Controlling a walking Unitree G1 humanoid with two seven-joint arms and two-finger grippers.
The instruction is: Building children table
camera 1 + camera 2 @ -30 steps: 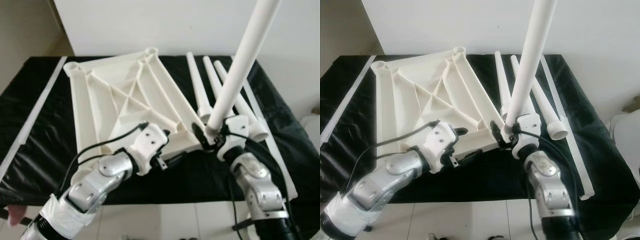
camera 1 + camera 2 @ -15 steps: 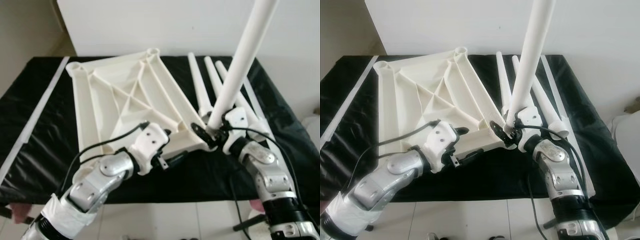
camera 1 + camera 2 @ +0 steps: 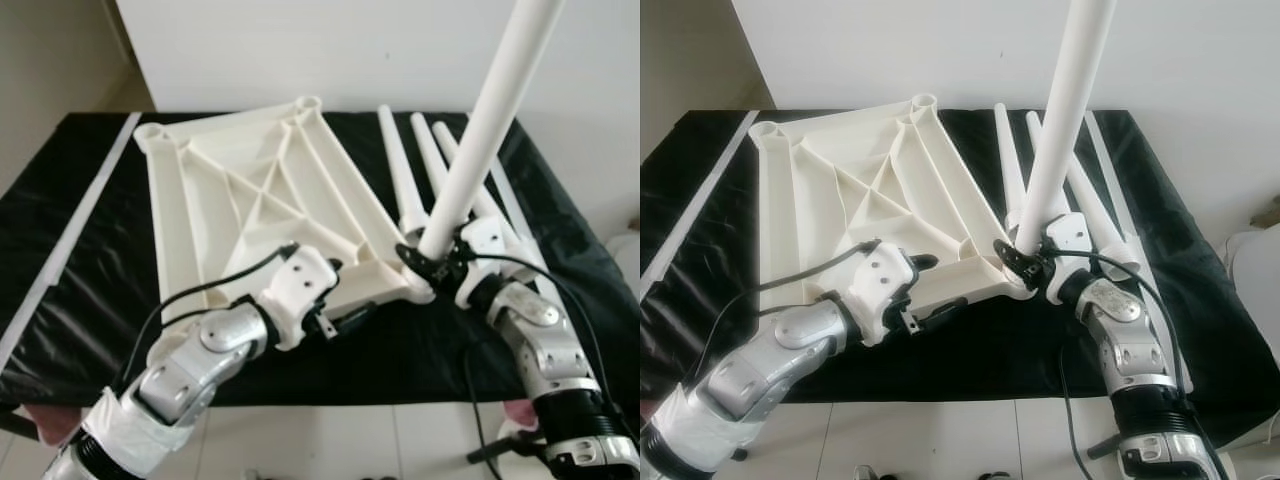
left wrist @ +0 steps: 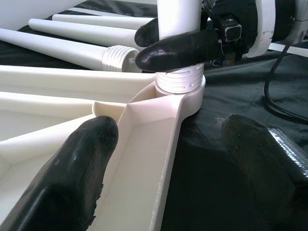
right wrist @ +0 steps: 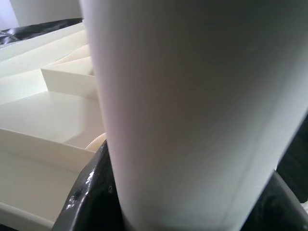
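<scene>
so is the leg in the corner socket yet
Partly in. The leg stands in the tabletop corner socket, but its threads show above the rim, not screwed home. Right claw grips it.

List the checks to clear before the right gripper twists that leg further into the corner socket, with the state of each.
1. Right gripper shut on the upright leg near its base: ok.
2. Threaded end seated in the corner socket: partly; threads show above the rim, so not ok yet.
3. Leg square to the tabletop: it leans in the head views; cannot tell.
4. Left gripper bracing the tabletop's near edge: fingers open astride it, not clamped; not ok.
5. Three spare legs lying apart from the socket: ok.
</scene>
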